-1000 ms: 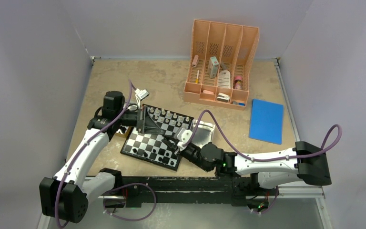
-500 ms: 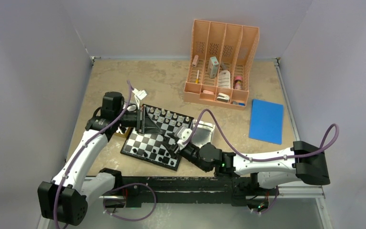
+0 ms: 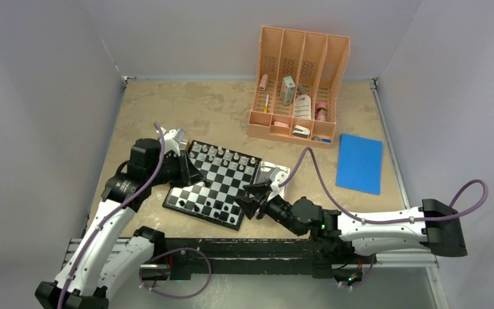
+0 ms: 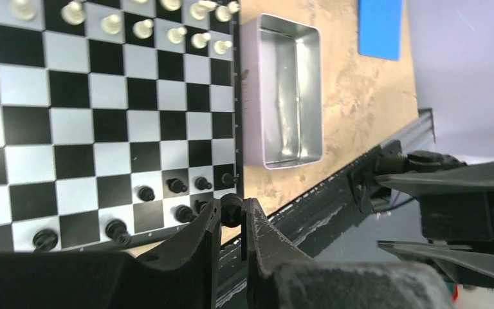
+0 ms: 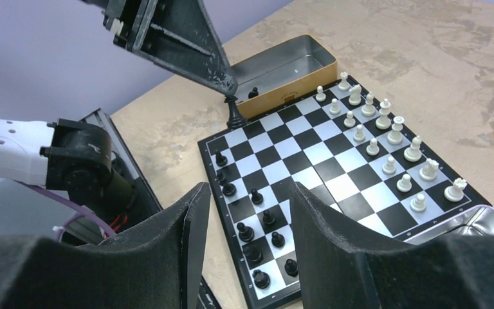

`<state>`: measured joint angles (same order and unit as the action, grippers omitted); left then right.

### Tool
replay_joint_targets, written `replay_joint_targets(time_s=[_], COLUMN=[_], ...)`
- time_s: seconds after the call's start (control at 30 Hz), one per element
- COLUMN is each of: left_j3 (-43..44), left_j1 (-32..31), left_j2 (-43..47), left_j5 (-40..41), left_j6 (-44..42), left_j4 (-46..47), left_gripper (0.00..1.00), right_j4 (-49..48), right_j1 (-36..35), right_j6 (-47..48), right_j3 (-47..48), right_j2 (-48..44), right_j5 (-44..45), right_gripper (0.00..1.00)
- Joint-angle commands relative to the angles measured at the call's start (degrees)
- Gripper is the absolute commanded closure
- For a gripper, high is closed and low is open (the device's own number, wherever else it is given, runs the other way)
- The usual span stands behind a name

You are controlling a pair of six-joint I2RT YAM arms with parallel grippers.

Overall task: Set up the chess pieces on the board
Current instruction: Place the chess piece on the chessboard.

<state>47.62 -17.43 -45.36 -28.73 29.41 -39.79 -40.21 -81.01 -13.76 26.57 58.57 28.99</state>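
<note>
**Top and wrist views, chess set-up.** Print on the small items in the peach organiser [image 3: 299,77], far right, is too small to read. The board [image 3: 222,183] lies mid-table, with white pieces [image 3: 222,155] along its far edge and black pieces [image 3: 201,207] along its near edge. A silver tray [image 3: 274,174] sits just beside its right side. A tan tin [image 5: 283,67] sits just beside its left side, with a small dark piece [image 5: 254,94] inside. A blue sheet [image 3: 359,163] lies well to the right. The left gripper [image 4: 231,215] is clamped on a black piece [image 4: 231,207] in the air over the board. The right gripper [image 5: 247,196], at the board's near-right corner, has its fingers apart and empty. From above, the left arm hides the tan tin
</note>
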Motion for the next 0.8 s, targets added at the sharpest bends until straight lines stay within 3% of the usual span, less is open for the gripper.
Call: replay_joint_targets(time_s=[0.0, 0.27, 0.5, 0.77], left_j3=[-1.77, -4.46, -9.72, -8.44], left_j1=[-1.56, -5.23, -12.1, -21.58], left_j2=[3.28, 0.54, 1.07, -2.12], left_j5=[12.62, 19.47, 27.09, 34.99], left_j6=[4.44, 7.99, 14.28, 24.1], left_j4=[-2.43, 0.61, 4.78, -3.22], left_gripper=[1.0, 1.0, 1.0, 1.0], right_j4=[0.79, 3.47, 3.83, 5.37], right_j1=[-0.17, -0.13, -0.18, -0.17], right_j6=[-4.27, -6.48, -7.41, -5.43], right_j3=[-0.74, -1.9, -3.6, -2.76], right_j2=[-3.36, -5.19, -6.92, -6.01], right_j5=[0.83, 0.67, 1.11, 0.57], right_gripper=[0.49, 0.52, 0.52, 0.51])
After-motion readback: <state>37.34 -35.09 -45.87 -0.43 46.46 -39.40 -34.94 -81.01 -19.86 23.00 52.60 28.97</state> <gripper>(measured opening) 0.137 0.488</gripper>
